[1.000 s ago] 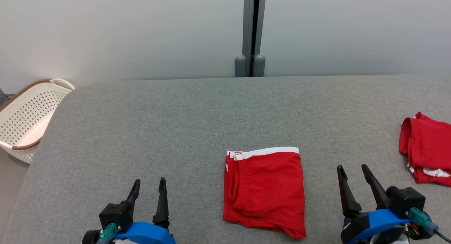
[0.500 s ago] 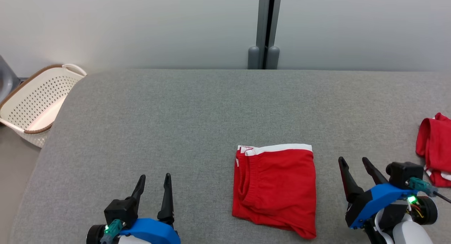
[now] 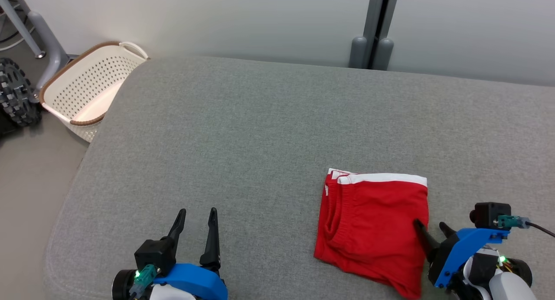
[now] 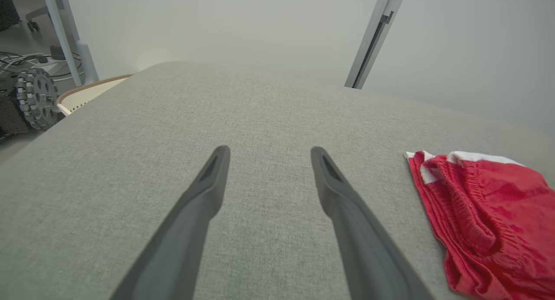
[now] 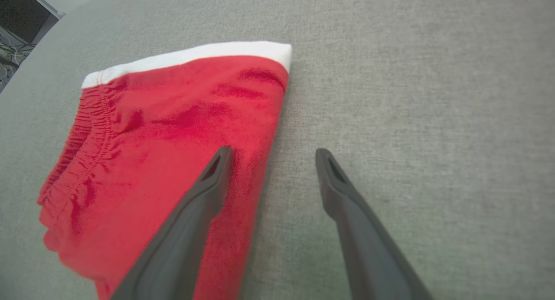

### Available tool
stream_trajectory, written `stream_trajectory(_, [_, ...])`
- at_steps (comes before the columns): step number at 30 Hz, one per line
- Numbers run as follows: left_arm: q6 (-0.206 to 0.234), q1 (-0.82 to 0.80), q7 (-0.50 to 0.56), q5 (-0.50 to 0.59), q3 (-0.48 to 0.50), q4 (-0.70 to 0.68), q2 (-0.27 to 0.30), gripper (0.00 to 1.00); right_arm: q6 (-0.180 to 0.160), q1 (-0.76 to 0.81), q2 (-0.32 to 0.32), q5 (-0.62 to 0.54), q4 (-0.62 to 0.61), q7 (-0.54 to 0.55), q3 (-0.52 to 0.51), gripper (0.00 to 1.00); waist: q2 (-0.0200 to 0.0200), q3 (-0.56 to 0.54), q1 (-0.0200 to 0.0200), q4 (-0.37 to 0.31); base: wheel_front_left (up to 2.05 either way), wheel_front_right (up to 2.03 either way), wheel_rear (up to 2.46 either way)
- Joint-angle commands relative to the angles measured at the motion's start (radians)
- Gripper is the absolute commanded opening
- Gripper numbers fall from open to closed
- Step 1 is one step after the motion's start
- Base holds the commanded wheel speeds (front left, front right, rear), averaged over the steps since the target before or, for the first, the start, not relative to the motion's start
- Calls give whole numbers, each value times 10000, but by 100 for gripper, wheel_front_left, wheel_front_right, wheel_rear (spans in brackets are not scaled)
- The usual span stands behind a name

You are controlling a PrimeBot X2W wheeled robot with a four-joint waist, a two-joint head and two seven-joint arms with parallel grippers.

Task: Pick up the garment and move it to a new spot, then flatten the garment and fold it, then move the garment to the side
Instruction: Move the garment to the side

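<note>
The red garment (image 3: 373, 226) lies folded into a rough rectangle on the grey padded table (image 3: 260, 131), in the near right part of it as the head view has it. Its white waistband runs along the far edge, and the gathered, layered edges stack on the side toward the robot's left. The near right corner droops a little toward the table's front edge. The right gripper (image 3: 430, 224) sits at the garment's right edge with its jaws spread and nothing between them. In the right wrist view one finger (image 5: 204, 191) lies over the red cloth just inside that edge, while the other is over bare grey fabric beside it. Whether the finger presses on the cloth cannot be told. The left gripper (image 3: 197, 210) is well apart from the garment, over the bare table near the front edge, its fingers parted and empty. Beyond the table's far left corner a white perforated basket (image 3: 86, 87) with a brown rim stands on the floor, and a black knobbly wheel (image 3: 15, 96) is just beside it. A grey post (image 3: 375, 27) rises against the pale wall behind the table.
</note>
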Motion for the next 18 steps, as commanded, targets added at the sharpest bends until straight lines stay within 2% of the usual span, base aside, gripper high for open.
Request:
stream_trajectory(1, [-33, -146, -48, 83, 48, 20, -24, 100, 5, -130, -19, 65, 190, 94, 93, 100, -1, 133, -1, 187, 0, 0, 0])
stream_trajectory(5, [-81, -138, -48, 150, 117, 29, -59, 100, 5, -389, -27, 340, 744, 291, 417, 100, -1, 194, -1, 328, 0, 0, 0])
stream_trajectory(6, [-62, -130, -48, 173, 133, 27, -66, 100, 5, -439, -64, 368, 878, 324, 518, 86, -1, 207, -1, 339, 0, 0, 0])
stream_trajectory(7, [-62, -121, -48, 190, 151, 25, -74, 100, 5, -489, -81, 391, 982, 327, 610, 48, -1, 216, -1, 341, 0, 0, 0])
stream_trajectory(9, [-81, -107, -48, 219, 177, 28, -83, 100, 5, -637, -128, 387, 1143, 220, 776, 21, -1, 233, -1, 320, 0, 0, 0])
stream_trajectory(10, [-82, -109, -48, 239, 188, 24, -86, 100, 5, -728, -134, 401, 1186, 167, 869, 0, -1, 240, -1, 285, 0, 0, 0])
stream_trajectory(14, [-166, -138, -48, 317, 236, -7, -88, 100, 5, -1019, -313, 486, 1179, -97, 1206, 0, -1, 263, -1, -35, 0, 0, 0])
stream_trajectory(18, [-153, -184, -48, 384, 309, -138, -111, 100, 2, -1222, -682, 510, 973, -185, 1511, 0, -1, 321, -1, -670, 0, 0, 0])
